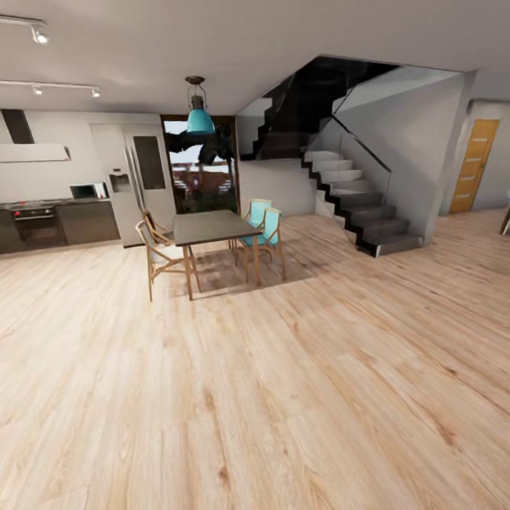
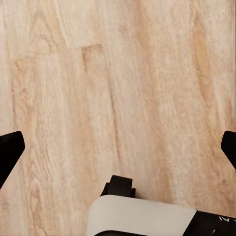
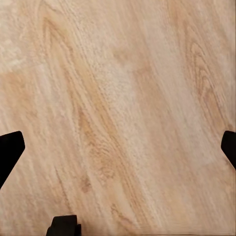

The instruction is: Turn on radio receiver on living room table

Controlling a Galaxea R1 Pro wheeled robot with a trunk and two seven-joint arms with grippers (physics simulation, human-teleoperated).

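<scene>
Open-plan kitchen-dining area. A pale wood-plank floor [image 1: 306, 401] spans the whole foreground. Centre: a tall dining table [image 1: 209, 227] with a dark top, flanked by two wooden chairs [image 1: 160, 252] on one side and two turquoise chairs [image 1: 263, 229] on the other, beneath a teal pendant lamp [image 1: 199, 116]. Behind it, a dark-framed glazed opening [image 1: 199, 176] admits daylight. One side: dark kitchen cabinets [image 1: 49, 223] with an oven, a microwave [image 1: 87, 191], a white range hood [image 1: 26, 152] and a tall refrigerator [image 1: 137, 178]. Opposite side: a dark staircase [image 1: 349, 199] with glass balustrade against a grey wall, and an orange-brown door [image 1: 474, 165]. Ceiling track spotlights [image 1: 37, 33] supply light.
</scene>
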